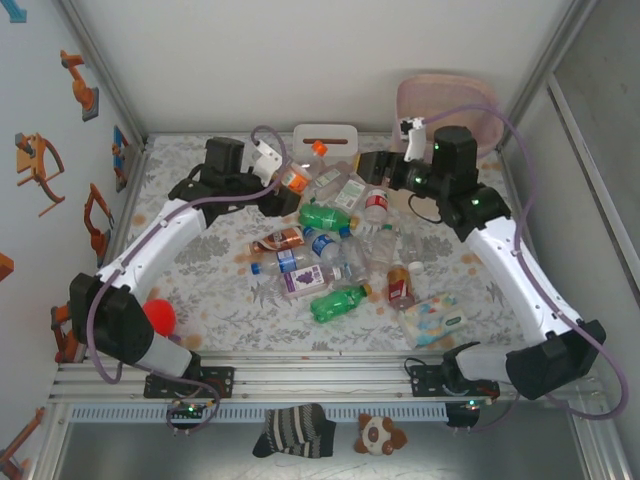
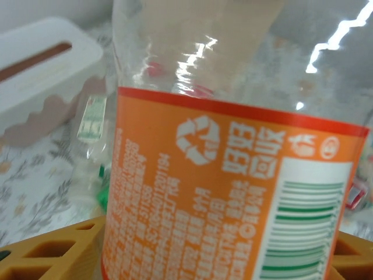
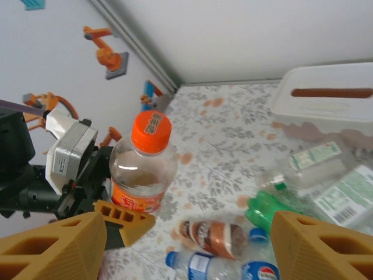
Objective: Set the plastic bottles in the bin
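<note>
Quite a heap: plastic bottles (image 1: 330,255) lie tumbled together in the middle of the surface (image 1: 200,290). Some are clear and ribbed, two are glossy green and one is brown, all lying across each other on the leaf-printed cloth. At 12 o'clock of the pile sits a low white tissue box (image 1: 325,138) with a slot. At 5 o'clock there's a soft flat pack of wipes (image 1: 435,320), and way out at 8 o'clock a red ball (image 1: 158,316). The bin (image 1: 445,105), pale pink with a rounded rim, stands in the far corner at 1 o'clock, with the right arm's wrist between it and the pile.

The left arm (image 1: 160,235) reaches long and high from 7 o'clock. The left jaws pinch the orange-label bottle (image 3: 143,169) low around its label, orange cap up, at 11 o'clock of the heap near the tissue box. Its base is well clear of the surface.

The right arm (image 1: 510,260) bends in from 4 o'clock, wrist turned left. The right jaws stand spread wide with nothing between them, facing that held bottle.
</note>
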`<state>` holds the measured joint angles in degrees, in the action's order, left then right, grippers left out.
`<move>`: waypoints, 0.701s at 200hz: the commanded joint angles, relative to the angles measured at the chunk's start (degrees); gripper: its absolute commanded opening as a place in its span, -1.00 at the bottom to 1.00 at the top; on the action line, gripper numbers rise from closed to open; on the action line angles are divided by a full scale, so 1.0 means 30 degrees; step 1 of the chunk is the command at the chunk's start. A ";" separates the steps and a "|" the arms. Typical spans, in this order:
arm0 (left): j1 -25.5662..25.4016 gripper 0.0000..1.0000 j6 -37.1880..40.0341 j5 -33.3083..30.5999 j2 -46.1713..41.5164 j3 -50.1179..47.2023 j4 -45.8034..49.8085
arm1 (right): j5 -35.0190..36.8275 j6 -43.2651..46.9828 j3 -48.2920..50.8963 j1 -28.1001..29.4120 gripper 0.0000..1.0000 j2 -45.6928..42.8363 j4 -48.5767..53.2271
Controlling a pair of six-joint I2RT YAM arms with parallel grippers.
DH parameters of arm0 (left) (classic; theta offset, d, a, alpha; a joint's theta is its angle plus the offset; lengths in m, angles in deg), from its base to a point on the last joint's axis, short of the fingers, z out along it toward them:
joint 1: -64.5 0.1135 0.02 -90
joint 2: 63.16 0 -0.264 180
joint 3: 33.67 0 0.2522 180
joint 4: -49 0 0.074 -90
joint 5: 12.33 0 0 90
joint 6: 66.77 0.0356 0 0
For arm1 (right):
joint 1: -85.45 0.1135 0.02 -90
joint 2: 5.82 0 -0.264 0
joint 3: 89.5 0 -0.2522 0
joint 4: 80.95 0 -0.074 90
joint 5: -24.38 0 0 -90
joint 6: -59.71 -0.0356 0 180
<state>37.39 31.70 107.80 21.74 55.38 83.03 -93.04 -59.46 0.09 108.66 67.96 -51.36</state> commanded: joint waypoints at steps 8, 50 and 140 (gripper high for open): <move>-0.0649 -0.04 -0.4370 -0.0271 -0.0986 -0.0566 -0.4535 | 0.0321 -0.0911 0.0852 0.0856 0.53 -0.0536 -0.4435; -0.2760 -0.04 -0.5922 -0.1282 -0.1146 -0.0276 -0.6200 | -0.0236 -0.1439 0.1185 0.1658 0.60 -0.0051 -0.6552; -0.4356 -0.06 -0.8798 -0.0815 -0.1344 -0.0413 -0.9916 | -0.2451 -0.2574 0.0572 0.1985 0.60 0.0974 -0.8212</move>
<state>25.39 8.73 104.48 19.67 54.22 59.34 -96.79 -65.16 3.29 113.79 70.21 -71.58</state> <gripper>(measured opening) 0.627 0.803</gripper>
